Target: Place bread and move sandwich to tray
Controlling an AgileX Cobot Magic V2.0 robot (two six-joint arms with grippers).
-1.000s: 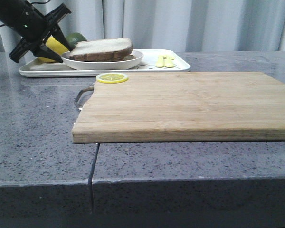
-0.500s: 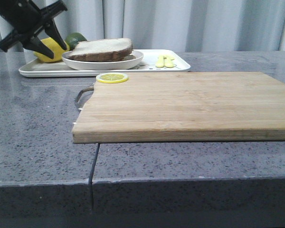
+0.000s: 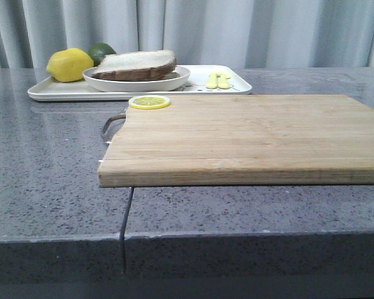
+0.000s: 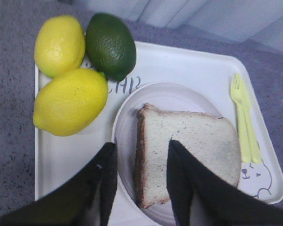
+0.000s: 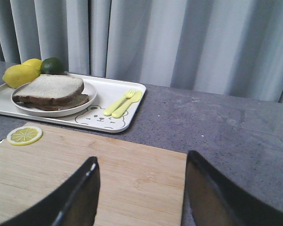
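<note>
The bread [image 3: 134, 62] is a thick brown-crusted slice lying on top of the sandwich on its round white plate [image 3: 137, 83]. The plate stands on the white tray [image 3: 56, 92] at the back left. The egg is hidden under the slice. In the left wrist view my left gripper [image 4: 141, 145] is open and empty above the bread [image 4: 198, 141]. One finger hangs over the slice, the other over the plate's rim [image 4: 165, 96] and the tray [image 4: 193, 66]. My right gripper [image 5: 142, 160] is open and empty above the cutting board's far corner. Neither gripper shows in the front view.
A wooden cutting board [image 3: 249, 137] fills the table's middle, with a lemon slice [image 3: 149, 102] on its back left corner. Two lemons [image 4: 70, 101], a dark green lime [image 4: 111, 44] and a yellow fork and knife [image 4: 243, 117] lie on the tray. A curtain hangs behind.
My left gripper, seen open at the far left beside the plate, has risen and left the front view. The plate and bread have not moved.
</note>
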